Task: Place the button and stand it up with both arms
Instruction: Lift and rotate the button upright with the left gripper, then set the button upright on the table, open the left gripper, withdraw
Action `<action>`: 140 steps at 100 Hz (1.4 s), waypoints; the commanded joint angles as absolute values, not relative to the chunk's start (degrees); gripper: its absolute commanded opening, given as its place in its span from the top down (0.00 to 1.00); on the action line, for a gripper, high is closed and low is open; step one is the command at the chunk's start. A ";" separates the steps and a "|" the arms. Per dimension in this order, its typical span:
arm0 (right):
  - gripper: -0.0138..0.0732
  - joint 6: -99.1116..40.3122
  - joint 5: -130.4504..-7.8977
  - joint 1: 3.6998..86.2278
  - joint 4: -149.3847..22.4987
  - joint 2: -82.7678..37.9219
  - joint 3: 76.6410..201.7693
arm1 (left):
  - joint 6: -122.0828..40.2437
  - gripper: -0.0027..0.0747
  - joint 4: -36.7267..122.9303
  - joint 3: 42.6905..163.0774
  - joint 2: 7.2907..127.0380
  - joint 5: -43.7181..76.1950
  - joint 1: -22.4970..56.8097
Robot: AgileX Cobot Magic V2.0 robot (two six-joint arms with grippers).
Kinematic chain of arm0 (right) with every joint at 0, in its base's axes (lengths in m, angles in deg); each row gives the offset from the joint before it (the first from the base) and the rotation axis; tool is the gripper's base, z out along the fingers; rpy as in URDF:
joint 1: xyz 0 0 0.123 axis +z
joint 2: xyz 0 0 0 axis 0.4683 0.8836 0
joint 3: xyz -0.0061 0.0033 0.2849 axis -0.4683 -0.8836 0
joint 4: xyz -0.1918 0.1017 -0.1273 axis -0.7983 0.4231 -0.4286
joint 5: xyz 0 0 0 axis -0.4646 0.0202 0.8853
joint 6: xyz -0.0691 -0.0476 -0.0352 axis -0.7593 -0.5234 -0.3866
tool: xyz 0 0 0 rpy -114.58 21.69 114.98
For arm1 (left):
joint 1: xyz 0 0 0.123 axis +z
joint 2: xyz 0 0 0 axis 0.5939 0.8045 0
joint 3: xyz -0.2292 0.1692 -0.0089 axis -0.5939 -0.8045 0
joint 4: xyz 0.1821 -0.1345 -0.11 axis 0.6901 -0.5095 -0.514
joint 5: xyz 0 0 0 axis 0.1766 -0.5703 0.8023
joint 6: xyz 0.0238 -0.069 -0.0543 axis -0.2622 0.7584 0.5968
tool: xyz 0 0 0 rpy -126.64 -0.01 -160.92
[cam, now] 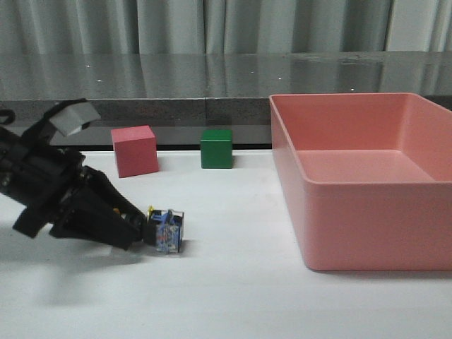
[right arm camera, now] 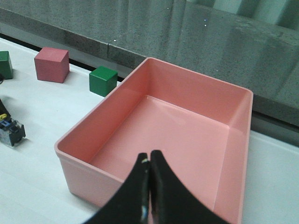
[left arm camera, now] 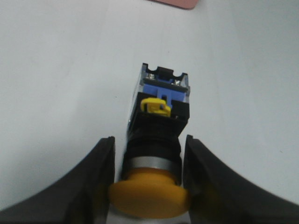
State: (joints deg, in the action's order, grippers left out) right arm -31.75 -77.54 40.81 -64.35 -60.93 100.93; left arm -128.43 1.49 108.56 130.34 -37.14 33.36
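Note:
The button [cam: 167, 232] lies on its side on the white table, its clear-blue contact block pointing right. My left gripper [cam: 145, 229] reaches down to it from the left. In the left wrist view the two black fingers [left arm camera: 100, 177] press on both sides of the yellow cap of the button [left arm camera: 159, 116], so the left gripper [left arm camera: 149, 140] is shut on it. The silver ring shows between the fingers, and the black body reaches out beyond the fingertips. My right gripper [right arm camera: 150, 156] is shut with nothing in it and hangs over the near wall of the pink bin [right arm camera: 93, 114]. The button [right arm camera: 11, 132] shows small at that view's edge.
A large pink bin [cam: 353, 233] takes up the right side of the table. A red cube [cam: 134, 150] and a green cube [cam: 216, 147] stand at the back, near the grey ledge. A further green cube [right arm camera: 4, 64] shows in the right wrist view.

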 commanded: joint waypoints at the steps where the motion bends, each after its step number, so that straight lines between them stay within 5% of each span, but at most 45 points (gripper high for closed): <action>1: 0.97 -31.66 -73.47 40.69 -63.71 -60.76 102.44 | -123.30 0.99 1.97 112.78 122.67 -42.65 33.00; 39: 0.97 -31.66 -73.31 40.69 -63.71 -60.76 102.44 | -92.33 0.99 43.52 133.46 110.81 -31.62 18.89; 69: 0.97 -31.66 -73.31 40.69 -63.71 -60.76 102.44 | -68.97 0.99 81.81 134.79 113.07 -30.18 4.56; 91: 0.97 -31.66 -73.31 40.69 -63.71 -60.76 102.44 | -55.65 0.99 93.16 134.79 116.81 -31.61 0.34; 140: 0.97 -31.66 -73.31 40.69 -63.71 -60.76 102.44 | -55.61 0.99 98.31 134.79 122.88 -37.73 -2.21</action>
